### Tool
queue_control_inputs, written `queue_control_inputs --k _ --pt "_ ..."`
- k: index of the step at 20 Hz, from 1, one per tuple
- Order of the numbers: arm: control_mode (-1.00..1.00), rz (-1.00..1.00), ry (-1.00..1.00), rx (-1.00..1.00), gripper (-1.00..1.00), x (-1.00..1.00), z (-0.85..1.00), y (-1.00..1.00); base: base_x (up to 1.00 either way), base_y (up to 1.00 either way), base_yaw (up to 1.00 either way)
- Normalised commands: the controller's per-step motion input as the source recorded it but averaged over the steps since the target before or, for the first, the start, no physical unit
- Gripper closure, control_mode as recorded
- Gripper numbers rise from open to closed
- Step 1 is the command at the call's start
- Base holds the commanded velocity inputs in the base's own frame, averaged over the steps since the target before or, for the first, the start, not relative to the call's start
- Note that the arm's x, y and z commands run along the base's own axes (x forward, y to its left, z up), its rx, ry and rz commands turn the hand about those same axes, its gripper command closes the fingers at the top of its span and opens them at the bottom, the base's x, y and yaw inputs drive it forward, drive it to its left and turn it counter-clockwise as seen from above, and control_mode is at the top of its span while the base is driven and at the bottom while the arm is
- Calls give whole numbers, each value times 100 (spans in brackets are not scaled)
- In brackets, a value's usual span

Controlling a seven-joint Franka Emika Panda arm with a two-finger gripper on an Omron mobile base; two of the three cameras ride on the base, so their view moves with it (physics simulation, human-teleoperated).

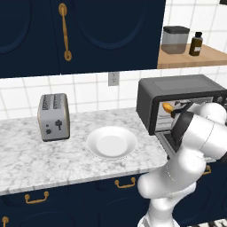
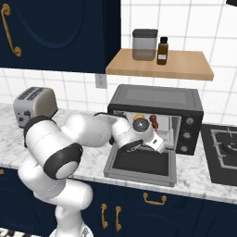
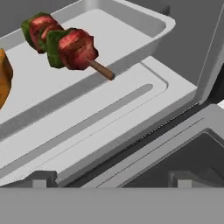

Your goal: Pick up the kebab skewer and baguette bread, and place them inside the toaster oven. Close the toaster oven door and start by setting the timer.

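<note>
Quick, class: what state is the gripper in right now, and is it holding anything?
Gripper: open, holding nothing; the kebab skewer lies on the oven tray ahead.

No readable text, label, brand or number appears anywhere

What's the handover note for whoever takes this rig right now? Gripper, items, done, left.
Gripper: open, holding nothing, at the mouth of the toaster oven.
Kebab skewer: lying on the light tray inside the oven, stick end pointing out over the tray's front rim.
Baguette bread: also inside the oven, beside the skewer.
Toaster oven door: dropped open, flat over the counter edge.
White plate: on the counter, nothing on it.
Done: both foods are in the oven.
Left: withdraw the hand, lift the door shut, then set the timer with the knobs on the oven's right side.
</note>
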Motion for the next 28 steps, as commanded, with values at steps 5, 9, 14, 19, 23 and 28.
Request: queue_control_inputs --k 5,9,14,19,23,28 --pt "-100 8 2 0 -100 -81 28 1 0 0 0" --pt "-100 6 14 0 -100 -74 2 16 0 0 0" --pt "-100 3 23 0 -100 -61 0 40 0 0 0" --pt "-100 7 26 1 -100 -34 -1 25 0 0 0" --pt "-100 18 27 3 -100 -39 -14 0 0 0 0" --pt "-100 20 22 5 -100 -30 -27 0 0 0 0"
